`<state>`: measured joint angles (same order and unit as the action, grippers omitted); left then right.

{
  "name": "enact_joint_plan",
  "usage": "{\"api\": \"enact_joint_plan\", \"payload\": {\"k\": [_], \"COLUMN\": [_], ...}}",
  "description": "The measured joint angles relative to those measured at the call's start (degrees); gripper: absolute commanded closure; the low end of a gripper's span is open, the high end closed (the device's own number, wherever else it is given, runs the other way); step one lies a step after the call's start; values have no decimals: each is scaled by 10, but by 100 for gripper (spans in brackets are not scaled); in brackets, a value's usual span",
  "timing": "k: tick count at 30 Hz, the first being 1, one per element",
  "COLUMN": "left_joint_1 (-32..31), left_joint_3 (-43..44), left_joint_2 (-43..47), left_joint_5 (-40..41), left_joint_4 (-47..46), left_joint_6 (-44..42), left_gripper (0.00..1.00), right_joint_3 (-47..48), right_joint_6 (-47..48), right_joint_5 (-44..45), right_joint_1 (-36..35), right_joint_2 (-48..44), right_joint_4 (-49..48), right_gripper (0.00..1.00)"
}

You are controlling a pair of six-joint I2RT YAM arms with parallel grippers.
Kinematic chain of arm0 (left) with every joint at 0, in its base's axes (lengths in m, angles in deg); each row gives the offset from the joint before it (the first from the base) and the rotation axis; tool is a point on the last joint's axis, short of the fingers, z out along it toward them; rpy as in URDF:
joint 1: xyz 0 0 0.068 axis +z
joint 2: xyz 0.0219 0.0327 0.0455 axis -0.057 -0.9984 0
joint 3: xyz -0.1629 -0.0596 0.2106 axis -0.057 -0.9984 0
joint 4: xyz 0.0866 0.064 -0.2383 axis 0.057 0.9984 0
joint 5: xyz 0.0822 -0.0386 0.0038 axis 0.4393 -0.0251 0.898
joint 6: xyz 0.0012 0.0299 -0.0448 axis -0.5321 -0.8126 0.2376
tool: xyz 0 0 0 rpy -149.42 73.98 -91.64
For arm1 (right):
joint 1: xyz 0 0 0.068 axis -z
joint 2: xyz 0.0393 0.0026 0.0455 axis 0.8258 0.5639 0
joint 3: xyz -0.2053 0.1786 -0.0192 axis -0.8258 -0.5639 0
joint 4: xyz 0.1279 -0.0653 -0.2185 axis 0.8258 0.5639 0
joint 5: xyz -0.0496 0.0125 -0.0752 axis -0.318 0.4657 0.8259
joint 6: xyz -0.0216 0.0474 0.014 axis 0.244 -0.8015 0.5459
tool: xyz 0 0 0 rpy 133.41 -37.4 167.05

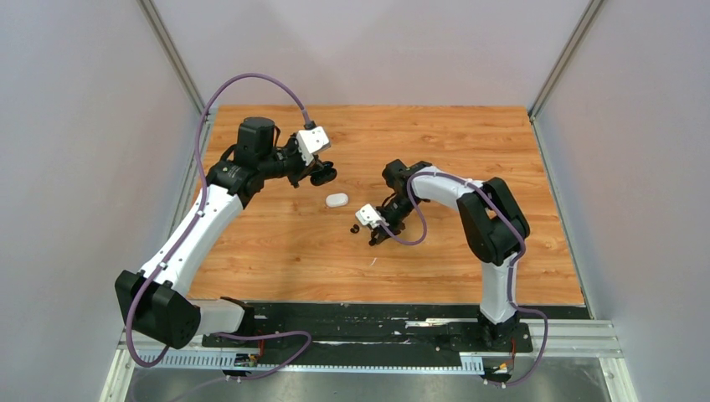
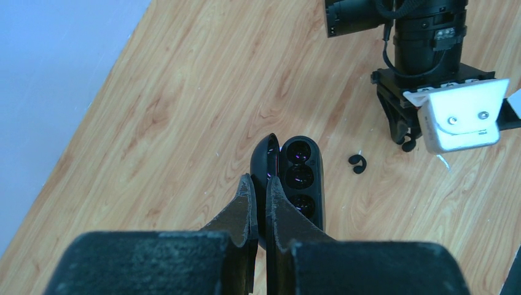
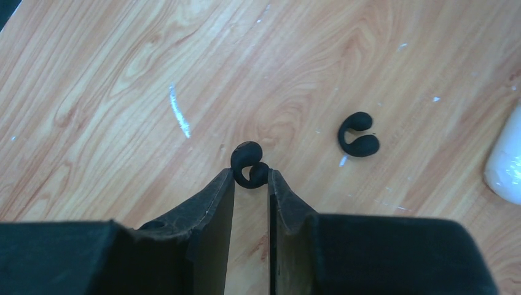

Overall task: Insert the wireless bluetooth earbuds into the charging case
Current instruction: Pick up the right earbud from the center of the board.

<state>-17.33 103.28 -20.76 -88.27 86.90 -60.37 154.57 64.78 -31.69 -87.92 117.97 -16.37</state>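
Observation:
My left gripper (image 1: 325, 176) is shut on the lid of an open black charging case (image 2: 299, 175) and holds it above the table; its dark wells show in the left wrist view. My right gripper (image 3: 250, 175) is part open at a black earbud (image 3: 249, 165), not yet pinched, with the fingertips low over the wood. It also shows in the top view (image 1: 374, 237). A second black earbud (image 3: 358, 135) lies loose on the table just beside it, seen too in the top view (image 1: 354, 228) and the left wrist view (image 2: 357, 163). No white earbuds are in view.
A closed white oval case (image 1: 336, 199) lies on the wooden table (image 1: 469, 142) between the two grippers; its edge shows in the right wrist view (image 3: 507, 160). Grey walls stand on three sides.

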Motion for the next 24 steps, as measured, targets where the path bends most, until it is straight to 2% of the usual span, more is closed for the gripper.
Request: {"api": "enact_joint_plan", "payload": {"k": [20,24], "left_joint_1": [1,1], "left_joint_3": [-1,-1], "left_joint_2": [0,0], "left_joint_5": [-1,-1], "left_joint_4": [-6,-6], "left_joint_6": [9,10], "left_gripper": [100,100], "right_joint_3": [53,57], "right_joint_6": [-124,-133], "right_joint_5": [-24,-30], "right_joint_1": [-8,-11], "right_joint_2": [35,42], "right_joint_4": [1,0], "right_gripper": [68,70]}}
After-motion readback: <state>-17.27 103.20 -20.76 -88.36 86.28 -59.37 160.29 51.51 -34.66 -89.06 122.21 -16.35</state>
